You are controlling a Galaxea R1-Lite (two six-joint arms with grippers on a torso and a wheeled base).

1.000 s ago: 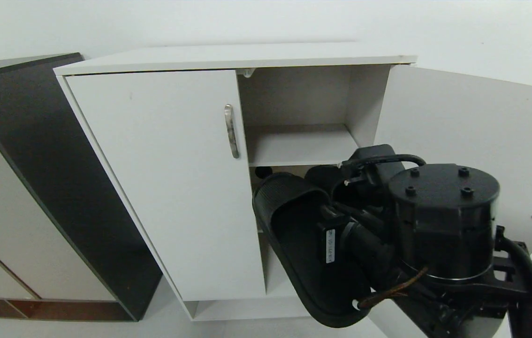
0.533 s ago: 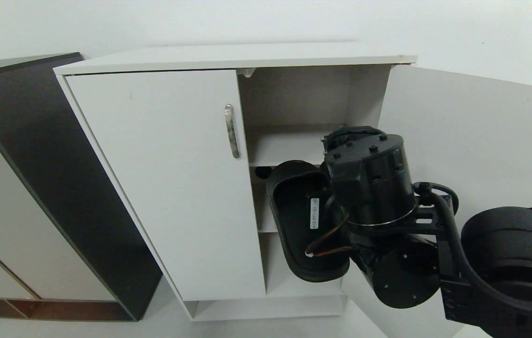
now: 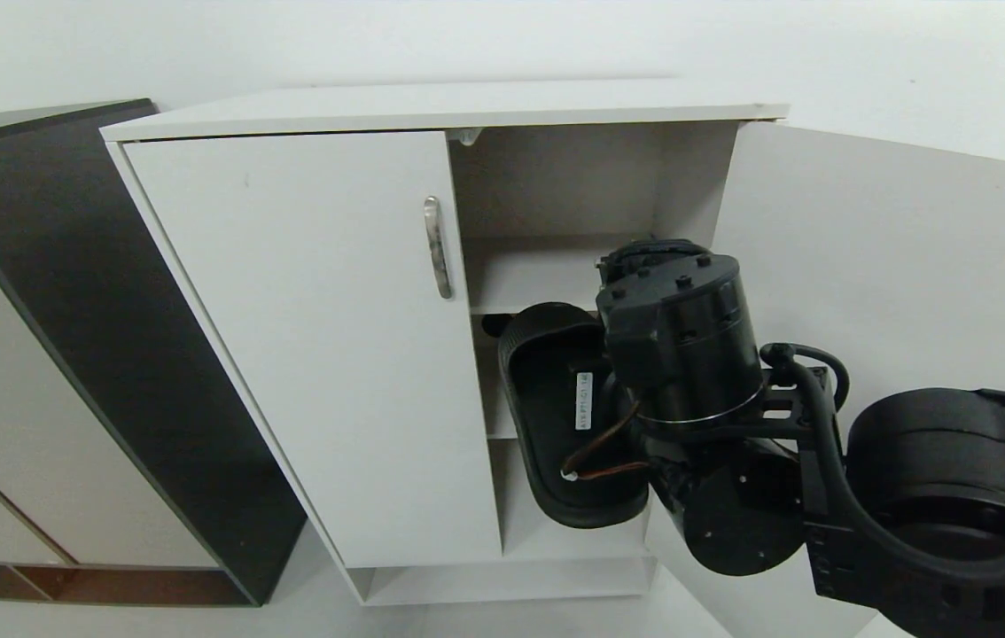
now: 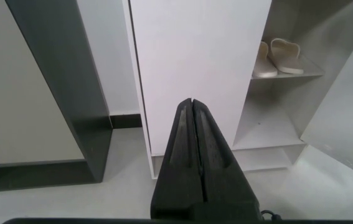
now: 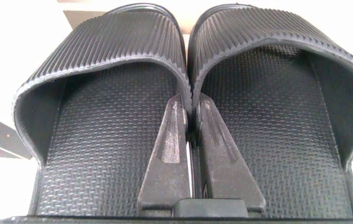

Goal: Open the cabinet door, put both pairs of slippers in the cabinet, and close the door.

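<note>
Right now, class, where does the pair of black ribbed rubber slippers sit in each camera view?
Head view: black ribbed rubber slippers stand on end at the cabinet's open compartment.
Right wrist view: side by side, right gripper shut on their inner edges.
Left wrist view: a pale pair lies in that compartment instead.
Landmark: the closed white cabinet door.

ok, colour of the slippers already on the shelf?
Cream slippers; the left wrist view shows them best.

Pincer (image 5: pixel 190 104) tight on inner edges of black slippers (image 5: pixel 101 149)
</note>
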